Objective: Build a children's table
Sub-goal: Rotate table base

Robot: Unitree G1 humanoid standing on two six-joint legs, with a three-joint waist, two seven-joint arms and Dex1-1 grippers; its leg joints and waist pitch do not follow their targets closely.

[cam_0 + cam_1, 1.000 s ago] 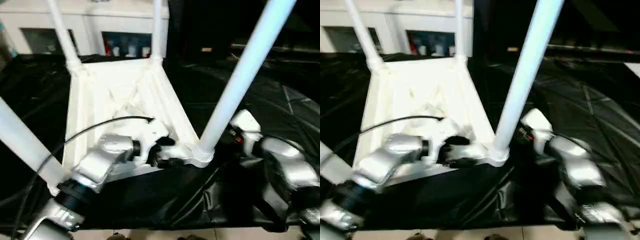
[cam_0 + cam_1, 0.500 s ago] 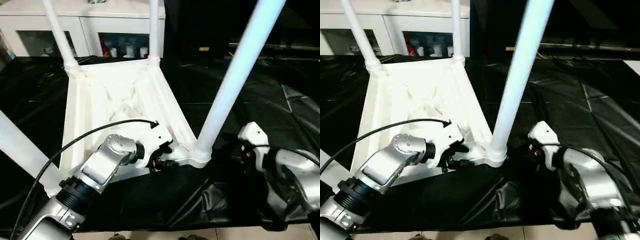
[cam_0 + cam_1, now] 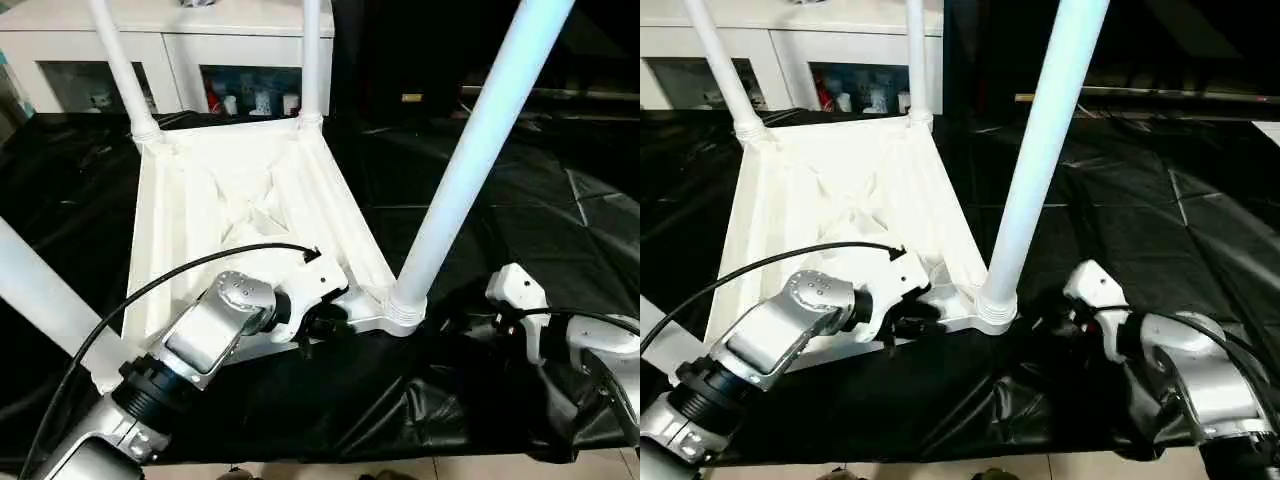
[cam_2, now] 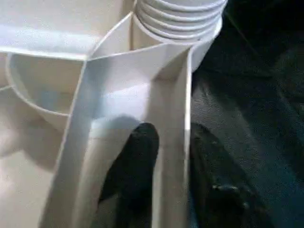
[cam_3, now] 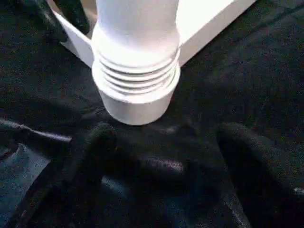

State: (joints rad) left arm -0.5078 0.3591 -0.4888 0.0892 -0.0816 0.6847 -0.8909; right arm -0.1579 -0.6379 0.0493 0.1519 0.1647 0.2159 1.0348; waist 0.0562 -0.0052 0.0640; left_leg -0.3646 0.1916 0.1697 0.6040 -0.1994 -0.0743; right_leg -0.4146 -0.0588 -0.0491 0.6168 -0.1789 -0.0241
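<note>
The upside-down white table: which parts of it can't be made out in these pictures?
- Tops of all four legs: cut off by the upper or left edge of the head views, e.g. the near right leg.
- Near left leg: its socket is hidden behind the left arm.
- The table top's flat side: faces down on the black sheet.
- Whether the left end effector fully pinches the rim wall: the wrist view can't settle it.

The children's table (image 3: 250, 200) lies upside down, all white, its ribbed underside facing up. Four tapered legs (image 3: 480, 150) stand upright in the round corner sockets (image 3: 405, 310), the nearest with a ridged collar.
</note>
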